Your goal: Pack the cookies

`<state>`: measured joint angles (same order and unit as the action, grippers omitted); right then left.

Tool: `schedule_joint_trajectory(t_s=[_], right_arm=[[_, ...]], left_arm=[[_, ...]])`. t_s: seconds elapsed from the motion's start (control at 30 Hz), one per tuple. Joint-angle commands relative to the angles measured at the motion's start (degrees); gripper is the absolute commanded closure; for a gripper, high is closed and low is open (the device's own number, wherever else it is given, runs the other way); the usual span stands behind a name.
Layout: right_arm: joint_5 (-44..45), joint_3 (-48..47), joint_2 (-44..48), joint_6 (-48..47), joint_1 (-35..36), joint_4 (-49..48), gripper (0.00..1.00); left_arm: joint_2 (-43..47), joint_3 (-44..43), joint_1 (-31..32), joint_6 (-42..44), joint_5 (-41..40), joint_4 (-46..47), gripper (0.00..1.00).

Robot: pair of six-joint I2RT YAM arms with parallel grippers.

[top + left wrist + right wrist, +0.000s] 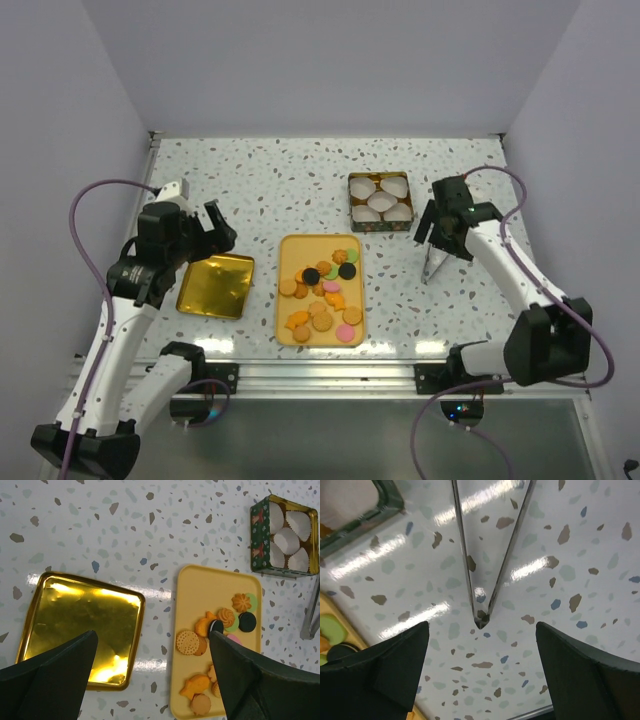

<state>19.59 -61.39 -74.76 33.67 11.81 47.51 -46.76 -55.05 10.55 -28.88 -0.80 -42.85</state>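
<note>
The cookies (322, 290) lie in a loose heap on a yellow tray (283, 300) at the middle of the table: round and flower shapes in orange, tan, pink, green and black. They also show in the left wrist view (220, 625). My left gripper (222, 232) is open and empty, hovering above the back edge of a gold lid (80, 620). My right gripper (482, 627) is open and empty above the hinge end of metal tongs (481, 621), which lie on the table (436, 265) right of the tray.
A green tin (352, 200) holding several white paper cups (380, 200) stands behind the tray, and it also shows in the left wrist view (257, 540). The gold lid (215, 285) lies left of the tray. White walls close the sides and back.
</note>
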Motion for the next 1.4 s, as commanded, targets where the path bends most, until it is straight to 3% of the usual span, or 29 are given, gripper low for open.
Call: schedule_joint_trajectory(t_s=[0.0,0.3,0.7,1.17,1.3,1.37], right_arm=[[-3.7,-1.3,-4.2,2.0,-0.1,6.1,0.09],[-0.2,-4.4,-14.9,3.9,-0.5,4.7,0.09],[-8.5,0.3,-20.2,2.2,-9.2,-6.1,0.10],[-9.8,-4.1,-27.3,0.0,-10.9,-10.2,0.14],[-9.3,-6.1,-30.0,-0.5,-11.5,-9.6,0.20],[-9.3,-5.8,-30.4,-0.6,-11.7,-10.1,0.30]], left_arm=[[0.4,0.4,0.3,0.7,1.8,3.2,0.01],[-1.4,1.7,0.3,0.4,1.5,4.5,0.01],[-5.8,1.5,0.3,1.3,1.1,6.4,0.02],[-9.9,-0.3,0.3,2.1,1.0,7.4,0.04],[-10.2,-0.2,0.3,2.3,1.0,7.2,0.04],[-10.0,-0.2,0.3,2.4,1.0,6.9,0.04]])
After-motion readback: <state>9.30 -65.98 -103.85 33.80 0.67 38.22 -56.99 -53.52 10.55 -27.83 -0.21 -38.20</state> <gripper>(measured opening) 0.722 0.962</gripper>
